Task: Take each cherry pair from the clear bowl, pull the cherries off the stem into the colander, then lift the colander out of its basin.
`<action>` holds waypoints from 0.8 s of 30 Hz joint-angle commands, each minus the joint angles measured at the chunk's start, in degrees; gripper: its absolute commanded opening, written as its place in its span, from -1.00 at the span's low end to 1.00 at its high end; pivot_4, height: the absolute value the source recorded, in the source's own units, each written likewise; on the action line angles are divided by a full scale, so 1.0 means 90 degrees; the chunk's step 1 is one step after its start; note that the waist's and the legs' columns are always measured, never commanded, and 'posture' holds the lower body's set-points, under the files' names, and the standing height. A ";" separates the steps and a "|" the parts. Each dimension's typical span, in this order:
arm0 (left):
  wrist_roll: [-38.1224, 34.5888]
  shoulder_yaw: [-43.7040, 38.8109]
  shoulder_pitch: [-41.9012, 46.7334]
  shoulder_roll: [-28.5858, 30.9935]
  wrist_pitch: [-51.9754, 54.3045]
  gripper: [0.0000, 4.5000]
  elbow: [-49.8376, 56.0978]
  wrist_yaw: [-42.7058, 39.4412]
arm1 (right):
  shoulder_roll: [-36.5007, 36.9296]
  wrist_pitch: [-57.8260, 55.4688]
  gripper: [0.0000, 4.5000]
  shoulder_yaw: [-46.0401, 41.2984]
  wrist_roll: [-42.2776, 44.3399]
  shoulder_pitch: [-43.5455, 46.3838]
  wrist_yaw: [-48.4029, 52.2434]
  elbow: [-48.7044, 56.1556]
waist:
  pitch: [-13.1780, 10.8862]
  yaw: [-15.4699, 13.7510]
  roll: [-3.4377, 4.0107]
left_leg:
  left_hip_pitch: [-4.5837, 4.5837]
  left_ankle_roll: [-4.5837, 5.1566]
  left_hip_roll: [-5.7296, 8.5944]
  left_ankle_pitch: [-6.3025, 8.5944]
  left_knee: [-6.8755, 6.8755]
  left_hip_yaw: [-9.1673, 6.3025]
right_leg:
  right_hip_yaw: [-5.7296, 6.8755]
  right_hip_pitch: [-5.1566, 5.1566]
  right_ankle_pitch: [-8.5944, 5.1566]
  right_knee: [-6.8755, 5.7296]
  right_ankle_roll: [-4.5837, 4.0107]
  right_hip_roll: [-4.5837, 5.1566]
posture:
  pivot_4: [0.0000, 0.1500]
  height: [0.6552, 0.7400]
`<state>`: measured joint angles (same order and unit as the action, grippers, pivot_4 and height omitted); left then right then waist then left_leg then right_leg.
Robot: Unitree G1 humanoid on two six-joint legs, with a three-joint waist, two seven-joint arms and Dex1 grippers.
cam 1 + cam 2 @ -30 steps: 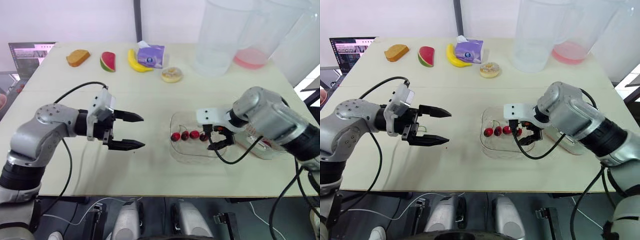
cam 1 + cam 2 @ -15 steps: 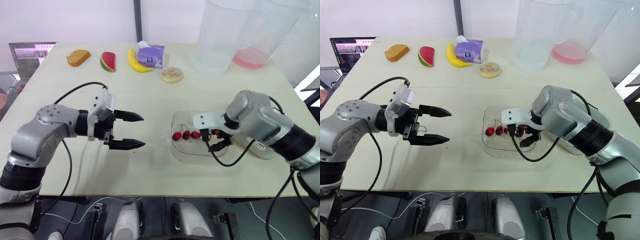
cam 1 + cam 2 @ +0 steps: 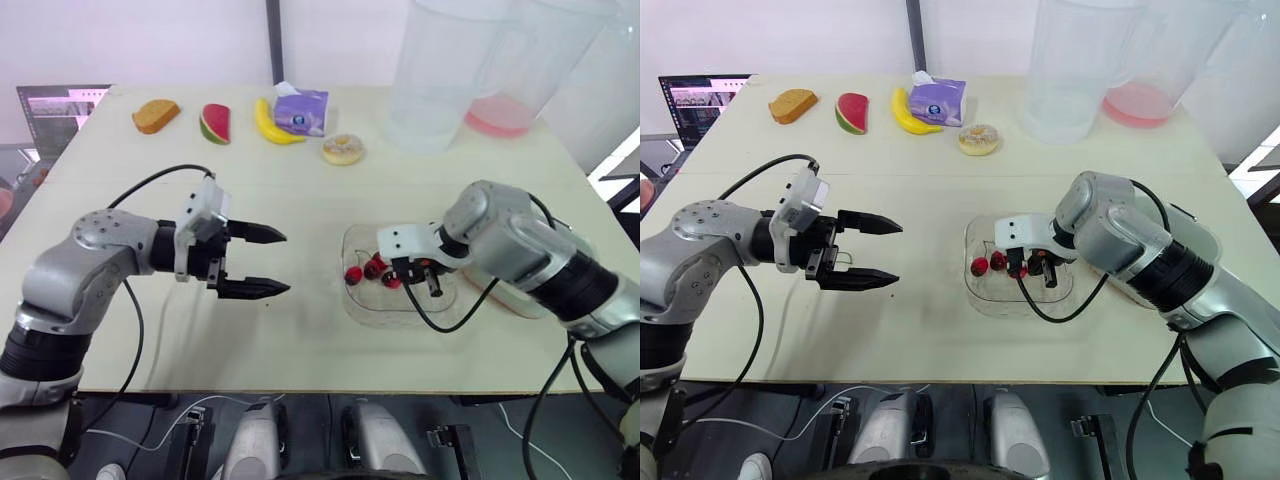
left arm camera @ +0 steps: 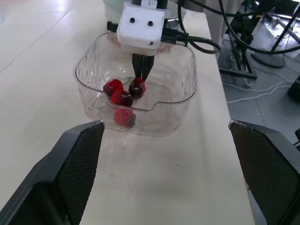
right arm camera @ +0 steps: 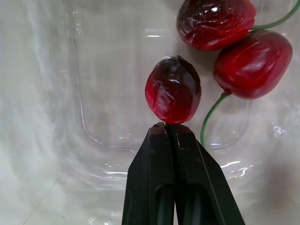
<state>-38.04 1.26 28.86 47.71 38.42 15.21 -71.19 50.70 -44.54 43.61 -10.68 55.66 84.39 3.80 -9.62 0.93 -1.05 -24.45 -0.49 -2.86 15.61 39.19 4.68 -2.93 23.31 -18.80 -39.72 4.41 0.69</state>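
A clear bowl (image 3: 375,312) sits at the table's centre right and holds several dark red cherries (image 3: 372,270) on green stems. My right gripper (image 5: 165,126) is down inside the bowl and shut. Its fingertips (image 4: 139,75) press against one cherry (image 5: 173,89), and I see nothing between them. Two more cherries (image 5: 253,63) lie just past it. My left gripper (image 3: 286,263) hovers open above the table to the left of the bowl, pointing at it, with nothing held. A clear container with pink inside (image 3: 522,298) stands to the right of the bowl, mostly hidden behind my right arm.
Along the back edge lie a bread slice (image 3: 156,115), a watermelon wedge (image 3: 215,123), a banana (image 3: 272,125), a purple tissue pack (image 3: 302,110) and a doughnut (image 3: 344,150). Two tall clear jugs (image 3: 440,80) stand at the back right. A laptop (image 3: 55,110) is at the far left.
My right gripper has gone from open to shut and has shifted left inside the bowl onto the cherries, which moved slightly. The left arm has not moved.
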 commanded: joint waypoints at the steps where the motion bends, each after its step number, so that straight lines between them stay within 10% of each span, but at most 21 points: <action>1: -0.0025 -0.0133 -0.0006 0.0040 -0.0112 1.00 0.0044 -0.0064 | 0.0071 -0.0014 -0.98 -0.0381 -0.0017 0.0152 0.0089 0.0301 | 0.0000 0.0000 0.0000 | 0.0000 0.0000 0.0000 0.0000 0.0000 0.0000 | 0.0000 0.0000 0.0000 -0.0001 0.0000 0.0000 | 1.00 1.00; 22: 0.0070 -0.0078 0.0129 -0.0014 -0.0142 1.00 -0.0085 -0.0041 | 0.0230 0.0905 -0.98 -0.0676 -0.0362 -0.0667 -0.0025 0.0744 | 0.0000 0.0012 0.0000 | 0.0002 -0.0003 0.0000 -0.0002 0.0000 0.0003 | -0.0002 0.0005 0.0000 -0.0011 0.0000 -0.0002 | 1.00 1.00; 24: 0.0073 -0.0072 0.0153 -0.0025 -0.0107 1.00 -0.0061 -0.0009 | 0.0158 0.1000 -0.72 -0.0689 -0.0437 -0.0657 -0.0056 0.0609 | 0.0000 0.0009 0.0000 | 0.0002 -0.0003 0.0001 -0.0002 0.0001 0.0003 | -0.0002 0.0005 0.0000 -0.0013 0.0000 -0.0001 | 1.00 1.00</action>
<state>-37.04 1.27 29.11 47.22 37.28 13.57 -71.70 52.29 -36.45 38.08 -13.43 49.39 84.17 9.60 -9.62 1.00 -1.05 -24.44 -0.51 -2.85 15.59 39.19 4.71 -2.95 23.36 -18.80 -39.84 4.41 0.68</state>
